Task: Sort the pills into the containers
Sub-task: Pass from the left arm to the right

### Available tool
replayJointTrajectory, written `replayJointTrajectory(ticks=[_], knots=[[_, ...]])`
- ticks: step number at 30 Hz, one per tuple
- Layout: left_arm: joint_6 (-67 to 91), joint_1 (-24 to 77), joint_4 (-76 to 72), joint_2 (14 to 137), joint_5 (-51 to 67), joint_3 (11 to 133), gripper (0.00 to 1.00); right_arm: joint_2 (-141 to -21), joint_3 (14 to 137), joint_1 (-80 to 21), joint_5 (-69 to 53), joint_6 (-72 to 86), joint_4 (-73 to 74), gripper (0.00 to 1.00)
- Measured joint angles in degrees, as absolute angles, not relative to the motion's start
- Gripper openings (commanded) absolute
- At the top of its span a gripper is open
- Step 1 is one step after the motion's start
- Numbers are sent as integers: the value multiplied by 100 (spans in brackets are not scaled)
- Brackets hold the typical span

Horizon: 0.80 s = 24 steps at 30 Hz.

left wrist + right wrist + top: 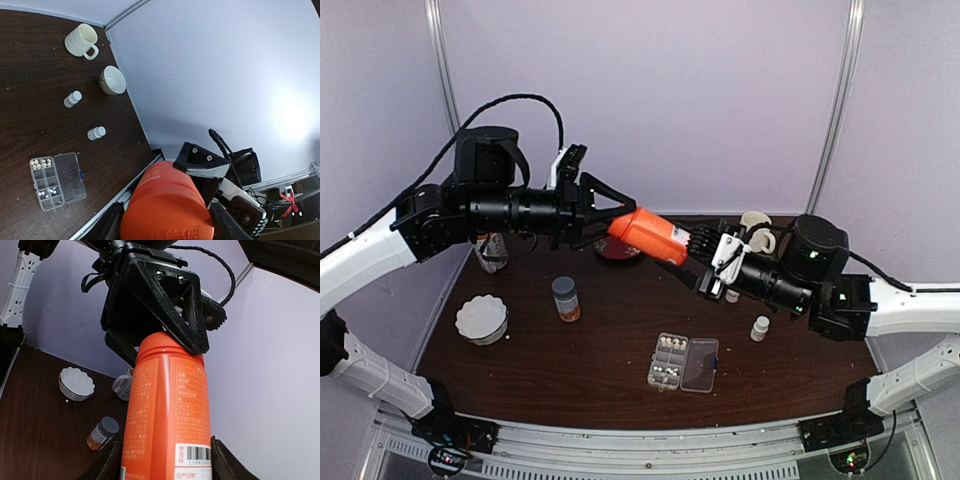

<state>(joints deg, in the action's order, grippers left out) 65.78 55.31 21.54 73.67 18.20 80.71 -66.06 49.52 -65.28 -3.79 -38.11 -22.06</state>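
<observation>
As both end effectors (620,222) (692,246) clamp it, orange bottle (648,234) hangs tilted.

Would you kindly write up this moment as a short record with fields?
Left hand: shut on the cap end of the orange bottle
Right hand: shut on the bottle's base end
Bottle position: in the air between both arms, above the table
Organiser: on the table, lid open flat
Pills: in some of its compartments
Also on table: white bottles, mug, bowl, fluted dish, amber bottle
</observation>
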Motion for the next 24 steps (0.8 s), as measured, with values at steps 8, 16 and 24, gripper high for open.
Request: replayJointTrajectory(ticks=[8,16,24], knots=[[6982,5542,2060,7299,1772,7911,33,-6604,4904,-6560,-336,-4016,-2248,17],[6622,5618,2150,7223,1730,8068,98,-6460,4823,-6565,-567,-3677,-2180,12],[5170,5625,2764,6539,1236,8525,98,-6084,4731,-6486,-1061,-2827,-1811,13]])
